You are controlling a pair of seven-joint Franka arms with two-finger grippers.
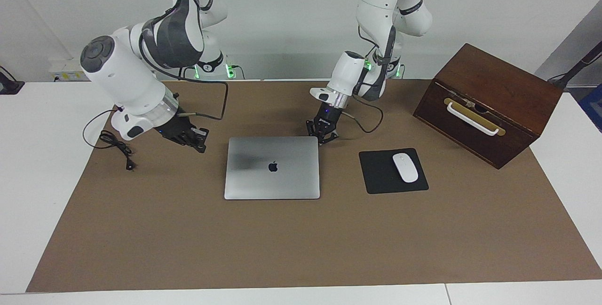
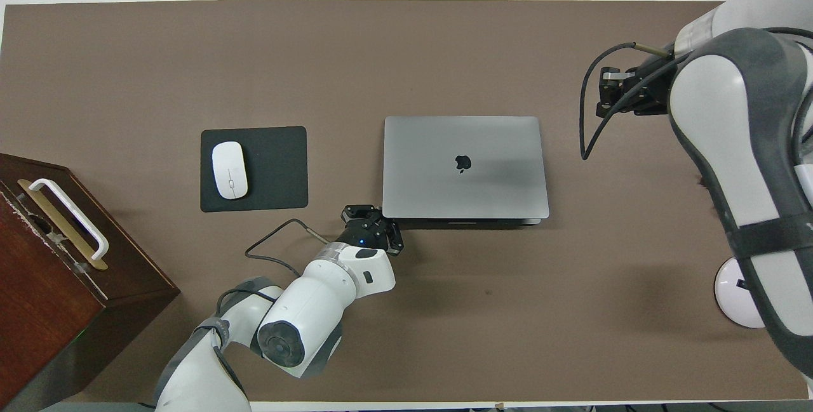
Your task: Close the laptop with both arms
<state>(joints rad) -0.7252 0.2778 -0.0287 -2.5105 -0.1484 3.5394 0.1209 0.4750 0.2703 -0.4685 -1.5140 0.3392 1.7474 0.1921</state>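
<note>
On the brown mat point(image 1: 301, 244), toward the right arm's end of the table, the lamp's black cord point(image 1: 115, 147) is lying in loose loops, and the lamp's white round base point(image 2: 737, 294) is showing in the overhead view beside the right arm point(image 1: 127, 79). That arm is reaching out from its base and hanging its right gripper point(image 1: 200, 141) over bare mat between the cord and the laptop, clear of the laptop's edge; its fingertips are pressed together and holding nothing.

The laptop point(image 1: 273, 168) is lying flat near the middle of the mat with its lid fully down, the dark logo on the lid facing up. In the overhead view its lid is sitting squarely on its base, with only a thin strip of the base showing along the edge nearer to the robots.

The left arm point(image 1: 371, 37) is bending down so that the left gripper point(image 1: 324, 138) is sitting at the laptop's corner nearer to the robots, on the mousepad's side. Its fingertips are pressed together with nothing between them; whether they are touching the laptop's edge cannot be told.

Beside the laptop, toward the left arm's end, the black mousepad point(image 1: 378, 173) is carrying a white mouse point(image 1: 405, 167). Nearest that end, a dark wooden box point(image 1: 489, 103) with a white handle is standing on the mat's edge.
</note>
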